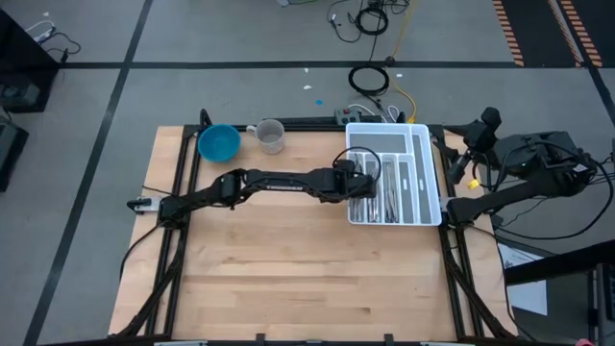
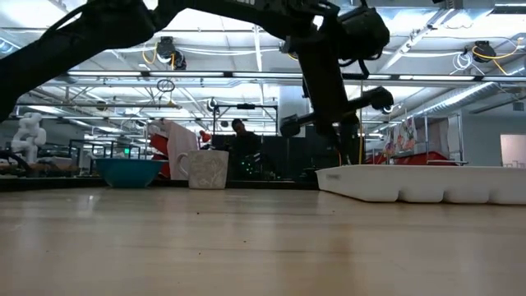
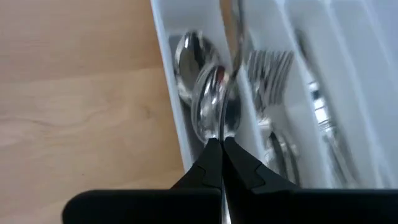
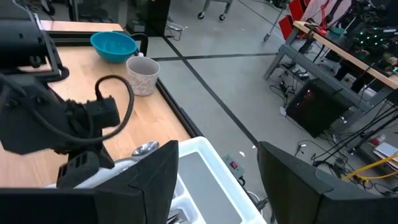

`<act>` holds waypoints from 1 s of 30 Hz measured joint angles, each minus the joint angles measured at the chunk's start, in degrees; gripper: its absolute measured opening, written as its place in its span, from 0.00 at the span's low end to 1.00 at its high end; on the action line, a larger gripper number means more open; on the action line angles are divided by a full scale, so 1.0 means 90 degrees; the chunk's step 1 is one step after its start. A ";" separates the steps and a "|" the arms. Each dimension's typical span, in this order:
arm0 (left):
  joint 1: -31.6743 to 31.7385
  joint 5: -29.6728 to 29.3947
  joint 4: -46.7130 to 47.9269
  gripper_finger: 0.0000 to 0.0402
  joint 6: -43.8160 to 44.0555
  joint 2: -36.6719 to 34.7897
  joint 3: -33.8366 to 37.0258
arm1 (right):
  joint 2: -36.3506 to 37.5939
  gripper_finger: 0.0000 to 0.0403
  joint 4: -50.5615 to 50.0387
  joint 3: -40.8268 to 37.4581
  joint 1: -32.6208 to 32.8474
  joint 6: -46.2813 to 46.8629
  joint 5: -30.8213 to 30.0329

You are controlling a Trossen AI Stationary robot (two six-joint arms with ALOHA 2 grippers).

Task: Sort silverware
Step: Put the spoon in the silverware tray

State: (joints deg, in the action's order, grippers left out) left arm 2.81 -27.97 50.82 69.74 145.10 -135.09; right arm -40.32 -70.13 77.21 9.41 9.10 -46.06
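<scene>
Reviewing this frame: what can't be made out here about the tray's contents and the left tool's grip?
- High view: the left tool covers part of the white tray.
- Low view: the tray wall hides all silverware.
- Left wrist view: the held spoon overlaps the spoons beneath; the far compartments blur.

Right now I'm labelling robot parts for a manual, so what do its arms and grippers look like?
Both arms are dark, near black, built of slim jointed links. The left arm carries a looping black cable by its wrist. The left gripper has two tapering black fingers. The right gripper has two broad, flat dark fingers. Faint white markings show on the left forearm.
</scene>
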 joint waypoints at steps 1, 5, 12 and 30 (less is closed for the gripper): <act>0.0000 0.0040 0.0001 0.00 0.0009 0.0031 0.0003 | -0.0004 0.52 0.0000 0.0000 0.0000 0.0008 -0.0002; -0.0051 0.0431 -0.0164 0.00 0.0025 0.0232 0.0016 | 0.0000 0.52 0.0003 0.0000 0.0000 0.0013 -0.0002; -0.0150 0.0464 -0.0080 0.00 0.0075 0.0359 0.0008 | 0.0000 0.52 0.0005 0.0000 0.0000 0.0079 -0.0002; -0.0106 0.1264 0.0218 0.22 -0.0785 0.0126 0.0012 | -0.0002 0.52 0.0004 0.0000 0.0002 -0.0051 0.0361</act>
State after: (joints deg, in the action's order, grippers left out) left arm 1.85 -16.59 52.78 62.67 146.24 -134.98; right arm -40.34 -70.10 77.21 9.43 8.64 -42.82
